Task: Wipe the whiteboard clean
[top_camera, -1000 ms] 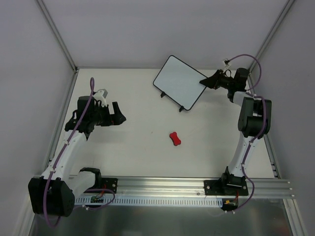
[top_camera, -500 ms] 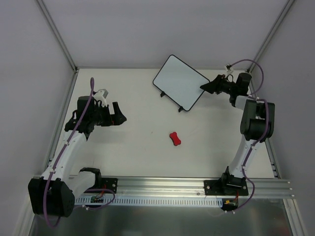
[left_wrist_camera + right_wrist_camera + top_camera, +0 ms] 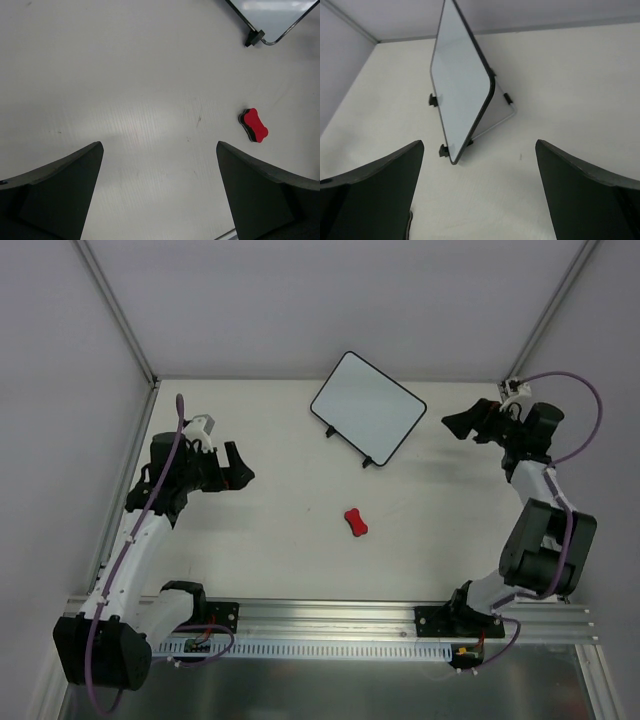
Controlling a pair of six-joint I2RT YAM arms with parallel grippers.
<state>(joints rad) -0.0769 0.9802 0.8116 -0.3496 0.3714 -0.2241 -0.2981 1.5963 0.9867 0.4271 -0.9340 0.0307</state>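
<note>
on the white table [image 3: 280, 550], the black-framed white whiteboard [image 3: 368, 407] is standing at nine o'clock from the nearer right gripper [image 3: 453, 423]; this and the left gripper [image 3: 243, 468] are gaping wide, grasping nothing.

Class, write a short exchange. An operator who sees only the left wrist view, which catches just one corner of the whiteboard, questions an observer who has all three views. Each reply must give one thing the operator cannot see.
Operator: I only get one corner of the whiteboard. Is any marker left on its face?
Observer: No. From the top view the whole face of the whiteboard is plain white.
Operator: Is it lying flat on the table?
Observer: No. The right wrist view shows it standing tilted on its small black feet.
Operator: And the right arm?
Observer: The right gripper is open to the right of the whiteboard, not touching it.
</note>
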